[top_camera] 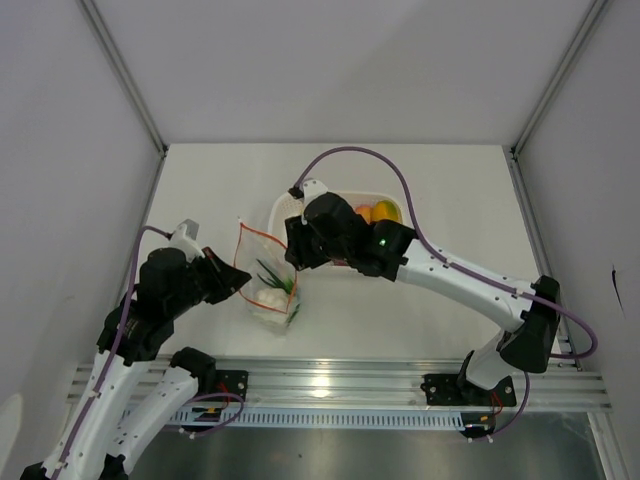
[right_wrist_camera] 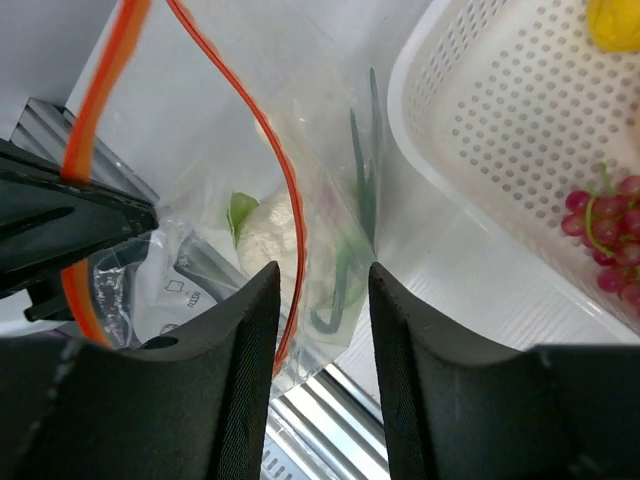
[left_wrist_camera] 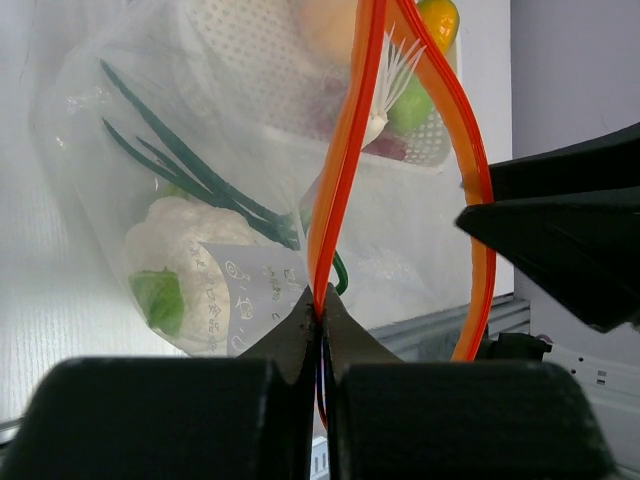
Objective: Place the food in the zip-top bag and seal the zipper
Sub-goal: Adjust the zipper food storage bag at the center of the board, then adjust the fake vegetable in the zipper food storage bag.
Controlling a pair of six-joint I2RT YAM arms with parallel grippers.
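Clear floppy bag [top_camera: 262, 262], perforated white basket [right_wrist_camera: 480, 150]

The zip-top bag [top_camera: 262, 262] lies near the table's [top_camera: 450, 180] near edge, left of centre, with the cauliflower [top_camera: 268, 298] and green onions [top_camera: 275, 275] inside it. The basket [top_camera: 277, 212] sits just behind it to the right, holding a lemon [top_camera: 388, 210], an orange [top_camera: 365, 212] and grapes [right_wrist_camera: 605, 235]. The left gripper [top_camera: 241, 279] is at the zipper [left_wrist_camera: 345, 180] on the bag's left, the right gripper [top_camera: 297, 255] over its right side
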